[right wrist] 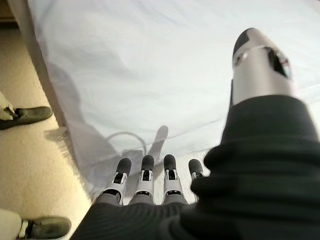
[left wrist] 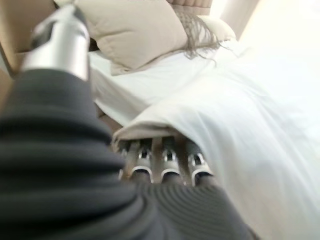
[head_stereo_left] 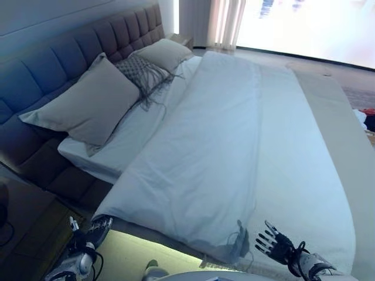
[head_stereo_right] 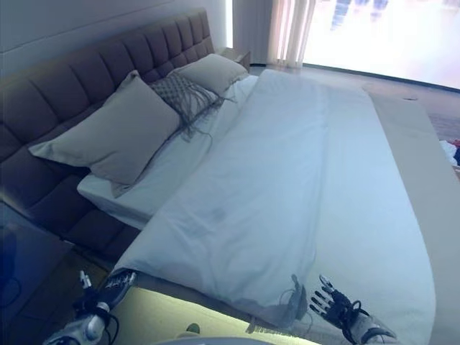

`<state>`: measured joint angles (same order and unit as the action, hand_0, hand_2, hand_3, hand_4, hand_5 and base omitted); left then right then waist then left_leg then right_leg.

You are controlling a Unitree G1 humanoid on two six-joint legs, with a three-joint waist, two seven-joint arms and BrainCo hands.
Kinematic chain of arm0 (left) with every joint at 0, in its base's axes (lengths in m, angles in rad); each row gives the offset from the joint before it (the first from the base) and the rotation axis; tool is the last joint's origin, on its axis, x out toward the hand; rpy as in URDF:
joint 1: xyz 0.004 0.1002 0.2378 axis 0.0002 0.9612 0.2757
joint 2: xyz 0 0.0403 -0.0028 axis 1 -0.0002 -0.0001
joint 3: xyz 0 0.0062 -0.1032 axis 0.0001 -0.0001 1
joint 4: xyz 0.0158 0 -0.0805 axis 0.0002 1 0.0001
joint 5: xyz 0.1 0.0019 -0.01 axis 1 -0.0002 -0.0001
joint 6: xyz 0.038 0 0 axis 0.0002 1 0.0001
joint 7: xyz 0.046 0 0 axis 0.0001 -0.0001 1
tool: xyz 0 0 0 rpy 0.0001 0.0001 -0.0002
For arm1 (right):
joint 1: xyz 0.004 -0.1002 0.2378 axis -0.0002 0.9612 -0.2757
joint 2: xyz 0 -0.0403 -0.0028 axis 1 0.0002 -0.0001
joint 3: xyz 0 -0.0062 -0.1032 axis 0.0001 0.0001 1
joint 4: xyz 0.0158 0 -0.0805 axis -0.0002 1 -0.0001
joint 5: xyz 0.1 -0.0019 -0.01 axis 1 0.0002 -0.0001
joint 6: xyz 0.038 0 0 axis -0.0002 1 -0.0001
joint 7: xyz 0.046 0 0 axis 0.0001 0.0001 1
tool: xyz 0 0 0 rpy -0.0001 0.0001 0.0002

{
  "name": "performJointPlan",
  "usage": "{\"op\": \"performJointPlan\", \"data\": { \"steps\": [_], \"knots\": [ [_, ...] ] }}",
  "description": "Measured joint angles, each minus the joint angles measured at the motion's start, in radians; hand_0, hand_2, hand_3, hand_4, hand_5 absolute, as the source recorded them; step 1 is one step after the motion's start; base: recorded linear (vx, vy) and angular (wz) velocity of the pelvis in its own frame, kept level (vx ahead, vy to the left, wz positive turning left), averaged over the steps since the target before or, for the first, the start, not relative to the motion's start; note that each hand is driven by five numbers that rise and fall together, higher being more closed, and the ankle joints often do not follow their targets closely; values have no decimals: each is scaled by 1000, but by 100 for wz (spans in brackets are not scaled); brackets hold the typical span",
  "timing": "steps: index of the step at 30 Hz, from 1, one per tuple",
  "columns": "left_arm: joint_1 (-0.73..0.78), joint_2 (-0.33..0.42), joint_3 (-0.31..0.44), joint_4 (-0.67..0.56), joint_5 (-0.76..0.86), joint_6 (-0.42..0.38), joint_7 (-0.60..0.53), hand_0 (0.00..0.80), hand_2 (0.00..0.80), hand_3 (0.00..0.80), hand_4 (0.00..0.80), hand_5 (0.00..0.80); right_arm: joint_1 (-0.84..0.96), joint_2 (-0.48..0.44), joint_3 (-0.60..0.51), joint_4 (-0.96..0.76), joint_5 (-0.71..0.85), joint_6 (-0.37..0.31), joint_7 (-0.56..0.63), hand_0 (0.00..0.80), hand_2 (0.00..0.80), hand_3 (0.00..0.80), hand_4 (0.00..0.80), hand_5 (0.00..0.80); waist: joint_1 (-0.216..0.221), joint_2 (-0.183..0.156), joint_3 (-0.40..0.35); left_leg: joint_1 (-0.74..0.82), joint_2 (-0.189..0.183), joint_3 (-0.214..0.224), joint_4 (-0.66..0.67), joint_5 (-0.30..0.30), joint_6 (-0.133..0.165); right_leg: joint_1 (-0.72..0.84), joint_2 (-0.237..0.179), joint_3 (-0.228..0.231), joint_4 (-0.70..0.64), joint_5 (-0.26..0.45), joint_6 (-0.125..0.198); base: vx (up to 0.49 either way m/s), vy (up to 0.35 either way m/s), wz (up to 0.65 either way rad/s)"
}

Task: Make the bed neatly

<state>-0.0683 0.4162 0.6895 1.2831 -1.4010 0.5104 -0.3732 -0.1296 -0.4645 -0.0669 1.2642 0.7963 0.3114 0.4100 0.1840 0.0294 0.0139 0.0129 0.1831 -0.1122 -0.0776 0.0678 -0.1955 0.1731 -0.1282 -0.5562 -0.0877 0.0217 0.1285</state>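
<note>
Lying lengthwise toward pillows (head_stereo_left: 94, 100), duvet (head_stereo_left: 234, 146), left hand (left wrist: 160, 162) fingers hidden, right hand (head_stereo_left: 273, 242) spread.

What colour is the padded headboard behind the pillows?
Dark brown, tufted in squares: the padded headboard shows best in the right eye view.
</note>
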Motion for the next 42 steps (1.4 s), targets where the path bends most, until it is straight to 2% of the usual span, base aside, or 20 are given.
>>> {"op": "performJointPlan", "data": {
  "steps": [2, 3, 5, 7, 8, 9, 12, 15, 17, 20, 25, 27, 31, 33, 34, 38, 42],
  "knots": [
    [41, 32, 2, -1, -30, -59, -14, 0, 0, 0, 0, 0, 7, -27, 0, 0, -1, 0, -3, 0, 0, 0, 0, 0, 15, -2, 15, -26, -11, -3, 14, 6, 8, 1, -4, 1, 1, -6, 4, -121, 56, 40],
    [56, 48, 3, -3, -43, -80, -20, 0, 0, 0, 0, 0, 6, -40, 0, 0, -1, 0, -4, 0, 0, 0, 0, 0, 36, 2, 37, -40, -13, -4, 28, 7, 8, 2, -4, 2, 1, -7, 4, -91, 16, 47],
    [86, 81, 4, -3, -56, -110, -21, 0, 0, 0, 0, 0, 6, -57, 0, 1, 1, 0, -7, 0, 0, 0, 0, 0, 69, 1, 84, -69, -21, -8, 58, 14, 16, 16, -3, 2, 3, -19, 5, 24, -48, 66],
    [108, 114, 4, 1, -55, -118, -21, 0, 0, 0, 0, 0, 10, -56, 0, 3, 1, 1, -6, 0, 0, 0, 0, 0, 89, -14, 106, -81, -24, -17, 62, 15, 23, 36, -5, 7, 15, -49, 6, 23, -50, 78],
    [123, 130, -5, 1, -55, -123, -20, 0, 0, 0, 0, 0, 18, -54, 1, 3, 3, -3, -5, 0, 0, 0, 0, 0, 106, -27, 112, -82, -26, -20, 72, 22, 18, 41, -6, 7, 33, -60, 8, 3, -44, 84],
    [143, 157, -11, 4, -52, -123, -18, 0, 0, 0, 0, 0, 14, -46, 2, 3, 7, -4, -2, 0, 0, 0, 0, 0, 117, -52, 121, -85, -31, -23, 81, 15, 22, 46, -17, 27, 62, -102, 8, 14, -33, 75],
    [151, 216, -22, 33, -43, -127, -8, 0, 0, 0, 0, 0, -4, -6, 2, 3, 25, -14, 2, 0, 0, 0, 0, 0, 153, -108, 158, -105, -35, -25, 143, -8, 18, 33, -31, 66, 147, -159, 12, 48, -18, 30],
    [154, 225, -22, 74, -26, -131, 16, 0, 0, 0, 0, 0, -33, 43, 1, 1, 36, -21, 11, 0, 0, 0, 0, 0, 166, -151, 177, -117, -41, -26, 212, -42, 17, 43, -37, 78, 173, -167, 11, 17, 34, -3],
    [149, 216, -20, 102, -13, -129, 21, 0, 0, 0, 0, 0, -41, 63, 1, -5, 37, -21, 26, 0, 0, 0, 0, 0, 160, -150, 181, -119, -45, -25, 243, -65, 21, 51, -45, 78, 185, -170, 12, 19, 33, -4],
    [145, 211, -21, 111, 22, -138, 17, 0, 0, 0, 0, 0, -25, 72, 2, -2, 34, -20, 42, 0, 0, 0, 0, 0, 153, -132, 188, -126, -52, -19, 284, -84, 32, 52, -55, 85, 194, -174, 9, 101, 17, -5],
    [163, 210, -37, 120, 290, -273, -8, 0, 0, 0, 0, 0, 35, 68, 1, -4, -2, -20, 77, 0, 0, 0, 0, 0, 121, -110, 178, -75, -59, 6, 275, -81, 41, 83, -71, 109, 195, -175, 10, 95, 16, -10],
    [167, 209, -90, 119, 420, -353, -6, 0, 0, 0, 0, 0, 59, 67, 1, -6, -29, -20, 90, 0, 0, 0, 0, 0, 98, -102, 153, -71, -59, 15, 269, -78, 46, 80, -74, 114, 197, -174, 11, 39, -7, -13],
    [186, 178, -302, 106, 664, -484, 29, 0, 0, 0, 0, 0, 98, 47, 5, -49, -87, -17, 107, 0, 0, 0, 0, 0, 50, -76, 89, -49, -51, 56, 246, -70, 52, 60, -84, 154, 196, -163, 24, -12, -39, -28],
    [191, 163, -398, 91, 750, -524, 54, 0, 0, 0, 0, 0, 109, 32, 19, -77, -120, -17, 112, 0, 0, 0, 0, 0, 23, -66, 58, -36, -43, 79, 220, -63, 52, 43, -83, 177, 192, -158, 23, -26, -75, -38],
    [198, 152, -435, 71, 781, -536, 68, 0, 0, 0, 0, 0, 116, 20, 37, -98, -136, -16, 119, 0, 0, 0, 0, 0, 21, -63, 43, -29, -40, 93, 197, -54, 50, 29, -84, 193, 192, -155, 21, -46, -122, -41],
    [191, 94, -581, 10, 884, -554, 110, 0, 0, 0, 0, 0, 125, 7, 72, -133, -170, -15, 127, 0, 0, 0, 0, 0, -30, -62, 11, 13, -20, 152, 86, 3, 39, -9, -68, 235, 166, -132, 16, -45, -152, -39],
    [169, -4, -715, -13, 970, -567, 157, 0, 0, 0, 0, 0, 155, 41, 87, -140, -174, -24, 127, 0, 0, 0, 0, 0, -66, -60, -5, 47, -6, 200, -1, 39, 31, -19, -50, 247, 100, -82, 21, -5, -144, -36]
  ]
}}
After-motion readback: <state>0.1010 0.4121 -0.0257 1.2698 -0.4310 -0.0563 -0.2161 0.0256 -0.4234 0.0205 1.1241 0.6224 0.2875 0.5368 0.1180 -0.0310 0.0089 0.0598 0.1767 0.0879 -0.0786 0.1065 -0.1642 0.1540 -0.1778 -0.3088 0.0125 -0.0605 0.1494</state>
